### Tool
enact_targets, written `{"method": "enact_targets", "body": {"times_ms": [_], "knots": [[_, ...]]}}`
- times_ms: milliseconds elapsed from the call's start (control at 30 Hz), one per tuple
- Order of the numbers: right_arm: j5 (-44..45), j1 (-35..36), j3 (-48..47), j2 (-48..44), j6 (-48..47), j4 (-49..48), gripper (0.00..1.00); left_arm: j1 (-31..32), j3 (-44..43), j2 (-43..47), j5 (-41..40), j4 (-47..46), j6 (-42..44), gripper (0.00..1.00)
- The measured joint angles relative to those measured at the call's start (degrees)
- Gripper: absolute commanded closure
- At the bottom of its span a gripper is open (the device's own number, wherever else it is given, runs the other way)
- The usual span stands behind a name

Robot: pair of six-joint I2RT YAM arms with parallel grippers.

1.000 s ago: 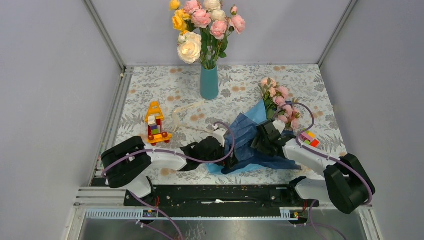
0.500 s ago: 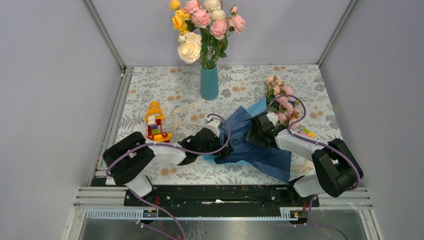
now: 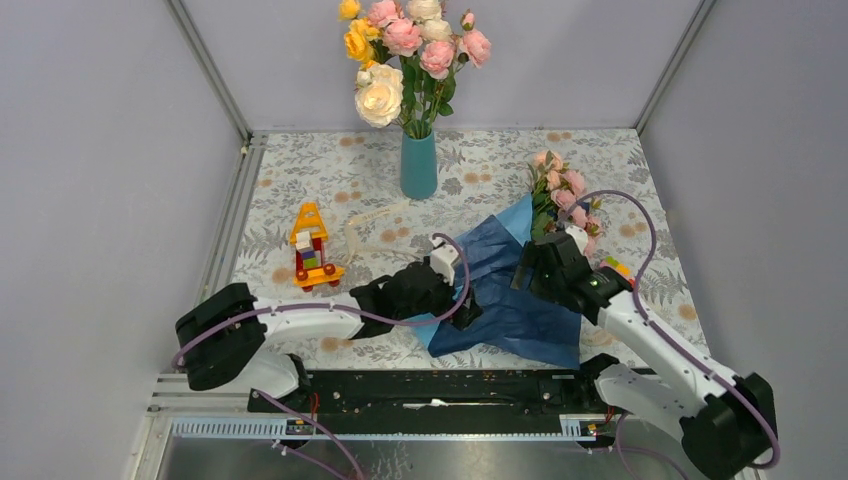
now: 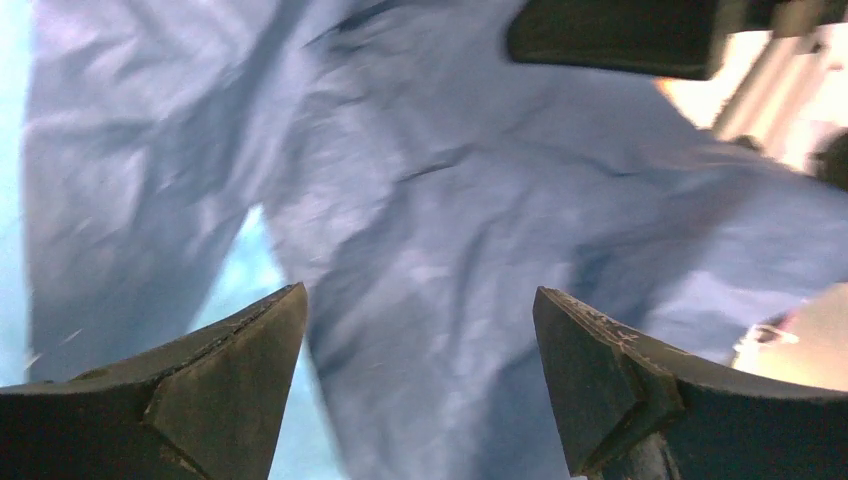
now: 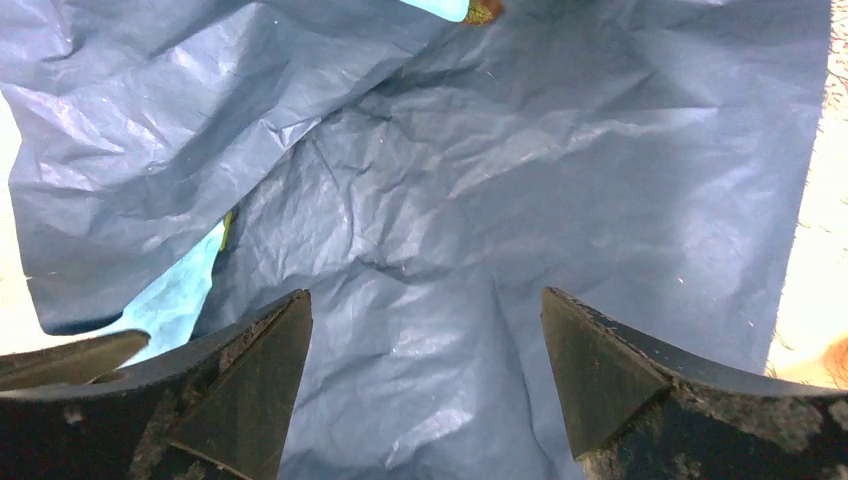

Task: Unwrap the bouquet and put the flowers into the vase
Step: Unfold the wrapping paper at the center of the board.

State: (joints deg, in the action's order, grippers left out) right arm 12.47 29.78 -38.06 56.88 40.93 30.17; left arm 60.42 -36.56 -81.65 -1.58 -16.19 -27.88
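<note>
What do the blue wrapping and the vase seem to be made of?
The wrapping looks like thin matte paper, because it holds many fine creases. The vase: smooth, even teal surface, perhaps glazed ceramic or plastic; I cannot tell which.

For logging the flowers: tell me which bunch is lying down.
The small pink bouquet on the crinkled blue paper; the larger mixed bunch stands upright in the teal vase.

toy block house [image 3: 312, 245]: left of centre | big yellow-cream-pink rose bunch [image 3: 405, 45]: far centre | floral tablecloth [image 3: 300, 180]: underneath

Grey walls [image 3: 90, 150] 3 sides; floral tbl cover [image 3: 300, 180]; even light.
</note>
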Motion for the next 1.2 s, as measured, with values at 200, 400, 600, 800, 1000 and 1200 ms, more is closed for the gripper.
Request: {"method": "enact_targets", "body": {"times_ms": [200, 400, 600, 800, 1000, 1200], "knots": [[-2.6, -0.3, 1.4, -6.1, 0.5, 4.1, 0.19, 7.1, -5.6, -1.0, 0.0, -0.6, -0.5, 0.1], [-4.8, -0.3, 7.4, -6.3, 3.1, 4.1, 0.21, 12.2, -6.6, -9.5, 0.1, -2.2, -1.6, 0.11], [-4.9, -0.3, 11.9, -5.4, 6.6, 3.1, 0.18, 15.9, -6.0, -14.4, 0.3, -2.5, -2.3, 0.11], [-3.4, -1.1, 13.7, -4.1, 10.2, 2.1, 0.12, 16.6, -4.5, -14.4, -0.7, -3.3, -2.0, 0.11], [-2.5, -3.5, 14.2, -4.8, 11.9, 1.2, 0.11, 17.2, -2.1, -13.8, -2.1, -6.5, -1.9, 0.11], [-2.6, -5.0, 14.3, -5.6, 11.1, 1.6, 0.11, 17.3, -1.5, -12.2, -2.6, -4.5, -2.0, 0.11]]}}
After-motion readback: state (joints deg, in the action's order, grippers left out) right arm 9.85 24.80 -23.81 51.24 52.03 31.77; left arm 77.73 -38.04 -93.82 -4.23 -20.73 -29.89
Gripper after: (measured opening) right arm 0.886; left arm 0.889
